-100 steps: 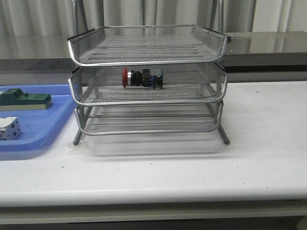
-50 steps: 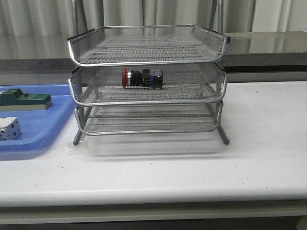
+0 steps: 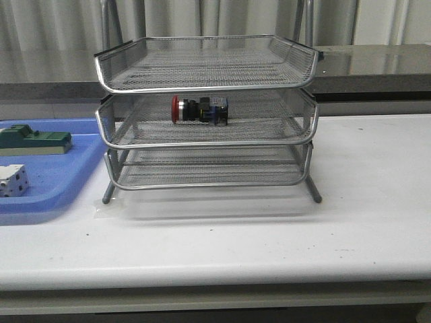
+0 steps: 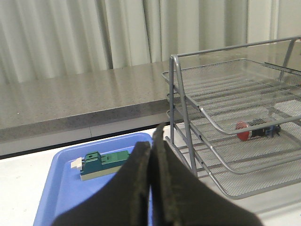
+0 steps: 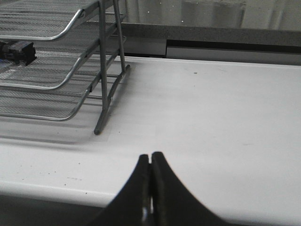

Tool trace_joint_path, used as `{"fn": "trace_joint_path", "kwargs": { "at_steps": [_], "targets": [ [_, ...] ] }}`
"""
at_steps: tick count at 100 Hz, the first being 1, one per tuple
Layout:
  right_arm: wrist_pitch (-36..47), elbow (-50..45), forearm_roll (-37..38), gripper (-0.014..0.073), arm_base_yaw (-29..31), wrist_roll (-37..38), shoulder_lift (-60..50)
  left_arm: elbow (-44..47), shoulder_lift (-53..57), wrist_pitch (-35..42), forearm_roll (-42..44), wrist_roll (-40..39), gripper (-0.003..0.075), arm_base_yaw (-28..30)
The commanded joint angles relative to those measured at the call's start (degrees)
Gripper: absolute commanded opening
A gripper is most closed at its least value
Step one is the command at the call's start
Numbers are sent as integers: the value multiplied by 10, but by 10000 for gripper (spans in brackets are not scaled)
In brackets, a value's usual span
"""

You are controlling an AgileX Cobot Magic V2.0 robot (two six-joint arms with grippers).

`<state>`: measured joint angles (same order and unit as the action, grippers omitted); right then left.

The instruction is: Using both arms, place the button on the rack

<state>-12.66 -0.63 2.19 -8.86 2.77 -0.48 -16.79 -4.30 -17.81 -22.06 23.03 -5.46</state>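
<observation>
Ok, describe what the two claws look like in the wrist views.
Both look alike. The left claw shows two matte black, slightly rough fingers that curve up from a broad base and narrow to tips. The right claw has the same black, tapering, curved fingers. No cables, markings or arm links show in any view.

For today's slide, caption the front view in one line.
Button lying on its side in the middle tier of the rack, blue tray alongside.

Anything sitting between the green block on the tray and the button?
Only the rack's mesh side wall; front view shows nothing else between green block and button.
</observation>
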Motion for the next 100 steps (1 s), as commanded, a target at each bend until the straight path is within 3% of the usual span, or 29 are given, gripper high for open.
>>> {"fn": "trace_joint_path", "kwargs": {
  "at_steps": [1, 100],
  "targets": [
    [77, -2, -5, -69, 1, 3, -10, -15, -8, 46, -9, -5, -20, 1],
    [103, -10, -17, -69, 1, 3, -10, -15, -8, 46, -9, -5, -20, 1]
  ]
}}
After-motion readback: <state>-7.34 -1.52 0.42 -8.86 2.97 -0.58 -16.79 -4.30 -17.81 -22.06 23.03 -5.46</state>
